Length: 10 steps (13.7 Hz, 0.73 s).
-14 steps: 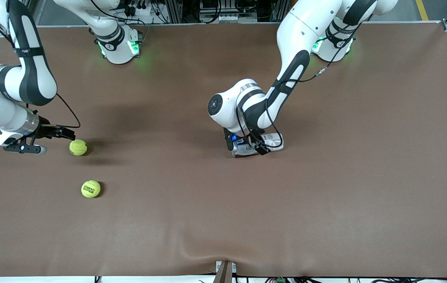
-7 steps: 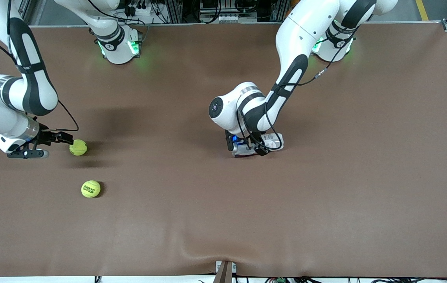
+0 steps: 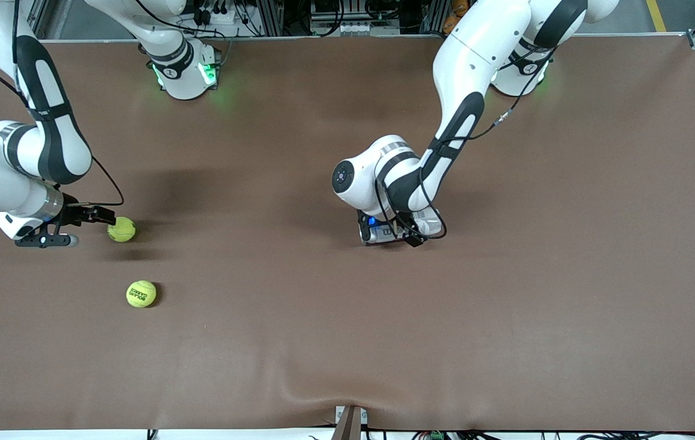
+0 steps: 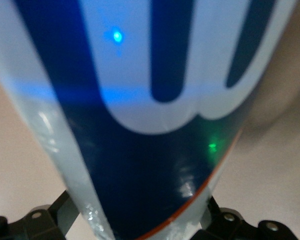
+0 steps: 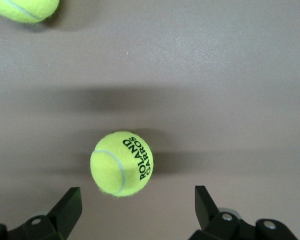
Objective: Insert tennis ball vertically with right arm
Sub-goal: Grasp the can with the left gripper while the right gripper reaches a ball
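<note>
Right pincer (image 3: 94, 215) is sitting low at the right arm's end of the counter (image 3: 506, 318), fingers spread wide and holding nothing. Target tennis ball (image 3: 121, 230) is lying on the counter just off the fingertips, not yet between them. In the right wrist view the Roland Garros ball (image 5: 122, 163) is showing centred ahead of the gap, both fingertips (image 5: 69, 207) clear of it.

Second tennis ball (image 3: 141, 294) is resting at about 5 o'clock from the first, nearer the front camera and well clear of it.

Left pincer (image 3: 391, 234) is sitting open around a tennis ball can (image 3: 405, 225) mid-counter. The left wrist view is filled by the can's blue and white label (image 4: 140, 130), with a finger on each side of it. Can't tell from here where its mouth is facing.

Step in hand, as I'm reading it: approach to the pick, grasp not made.

Next move calls for:
- advancing until the ball is sitting between the fingers
- closing squarely across its middle so it isn't rolling off toward the second ball
- lifting, carrying over the can mouth, dropping straight down
</note>
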Each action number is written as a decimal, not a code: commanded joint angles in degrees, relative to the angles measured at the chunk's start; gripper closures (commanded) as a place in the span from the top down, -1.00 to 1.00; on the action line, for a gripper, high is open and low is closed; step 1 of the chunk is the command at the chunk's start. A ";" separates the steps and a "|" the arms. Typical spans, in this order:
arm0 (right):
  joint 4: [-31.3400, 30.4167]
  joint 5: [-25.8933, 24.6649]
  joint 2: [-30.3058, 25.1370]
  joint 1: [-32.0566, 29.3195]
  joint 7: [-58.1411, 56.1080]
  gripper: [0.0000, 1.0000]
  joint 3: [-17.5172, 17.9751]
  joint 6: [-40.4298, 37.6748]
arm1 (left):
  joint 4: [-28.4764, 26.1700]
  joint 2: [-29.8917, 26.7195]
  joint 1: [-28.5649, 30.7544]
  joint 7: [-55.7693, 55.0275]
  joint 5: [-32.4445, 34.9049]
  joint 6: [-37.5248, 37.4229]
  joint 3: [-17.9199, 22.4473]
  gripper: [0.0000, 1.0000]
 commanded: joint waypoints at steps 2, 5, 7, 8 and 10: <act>0.48 -0.11 0.55 -1.13 -0.49 1.00 0.72 0.56 | 1.31 1.68 0.39 2.00 1.12 0.15 -0.06 1.00; 0.40 -0.02 1.78 -1.39 -0.40 1.00 0.72 1.78 | 1.40 1.94 0.39 4.29 1.21 0.15 -0.06 1.00; 0.13 0.06 2.13 -1.40 -0.40 1.00 0.72 1.88 | 1.49 2.20 0.39 6.30 1.21 0.15 -0.06 0.59; 0.13 0.07 2.40 -1.48 -0.40 1.00 0.72 1.88 | 1.49 2.21 0.48 6.66 1.21 0.15 0.02 0.38; 0.22 0.07 2.57 -1.40 -0.40 1.00 0.72 1.97 | 1.49 2.21 0.48 6.84 1.21 0.15 0.20 0.21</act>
